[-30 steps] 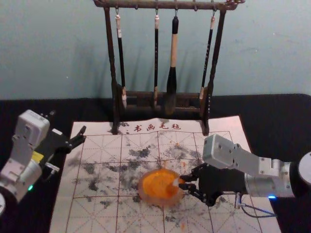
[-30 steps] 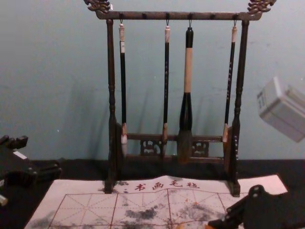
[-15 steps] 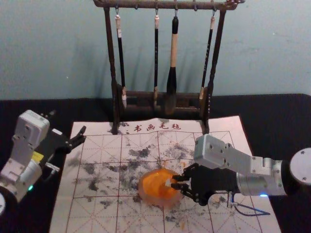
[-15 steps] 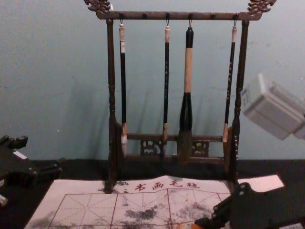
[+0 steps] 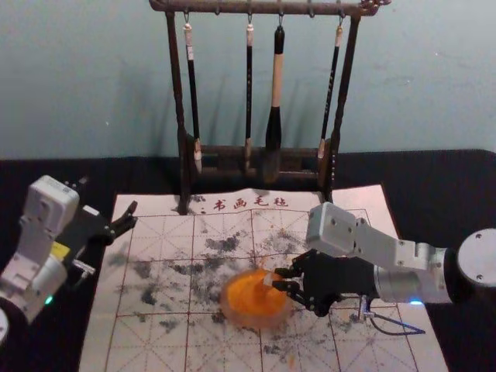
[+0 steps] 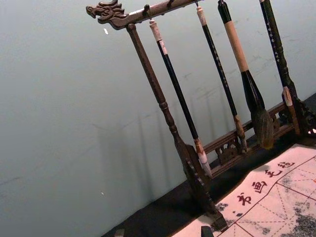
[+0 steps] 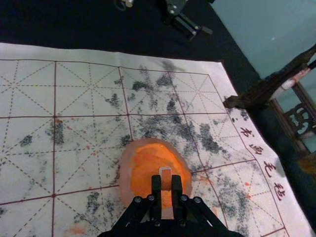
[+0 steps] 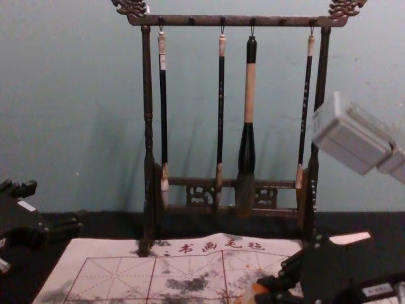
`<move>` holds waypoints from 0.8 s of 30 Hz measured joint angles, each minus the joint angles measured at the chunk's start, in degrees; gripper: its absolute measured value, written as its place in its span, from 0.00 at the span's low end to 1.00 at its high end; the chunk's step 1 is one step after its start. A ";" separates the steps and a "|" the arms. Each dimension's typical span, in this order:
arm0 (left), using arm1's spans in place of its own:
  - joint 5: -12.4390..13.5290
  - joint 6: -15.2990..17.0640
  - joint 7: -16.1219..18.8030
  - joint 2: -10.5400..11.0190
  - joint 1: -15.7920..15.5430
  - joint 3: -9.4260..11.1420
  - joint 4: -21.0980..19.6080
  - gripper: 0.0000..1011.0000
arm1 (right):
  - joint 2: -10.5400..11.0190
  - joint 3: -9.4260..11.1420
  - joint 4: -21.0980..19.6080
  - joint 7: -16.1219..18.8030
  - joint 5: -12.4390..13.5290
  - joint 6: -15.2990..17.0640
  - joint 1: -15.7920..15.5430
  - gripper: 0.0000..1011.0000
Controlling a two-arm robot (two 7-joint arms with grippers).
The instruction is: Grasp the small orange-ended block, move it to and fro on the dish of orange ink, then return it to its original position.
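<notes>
Desk (image 5: 453,182) in black cloth carries a pale gridded mat (image 5: 151,345), smudged with grey and flecked with orange. Across its far edge stands a dark wooden rack (image 5: 256,149), with 4 brushes (image 5: 277,85) hanging from it (handy scenery, no part of this job).

Left gripper (image 6: 163,232) is idle by the mat's left edge, its fingers spread and holding nothing. Right gripper (image 7: 166,184) is at the dish (image 7: 127,170), its 2 fingers closed on the sides of the small block (image 7: 166,178).

That block sits over the orange ink (image 7: 143,165), orange end foremost; whether it touches the ink I cannot tell. I'd judge the grasp done and the to-and-fro stroke in hand. Next move: slide it lightly across the ink, inside the rim, with a steady grip (too much push could shift the dish), then lift clear and carry it back to its starting place.
</notes>
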 joint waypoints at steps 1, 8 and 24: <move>0.00 0.00 0.00 0.00 0.00 0.00 0.00 0.99 | 0.00 0.13 0.04 -0.10 0.07 0.04 -0.01 0.09; 0.00 0.00 0.00 0.00 0.00 0.00 0.00 0.99 | 0.42 0.54 -0.15 -0.45 0.11 0.33 -0.27 0.09; 0.00 0.00 0.00 0.00 0.00 0.00 0.00 0.99 | 3.63 3.60 -3.89 -1.16 2.91 0.79 -3.13 0.09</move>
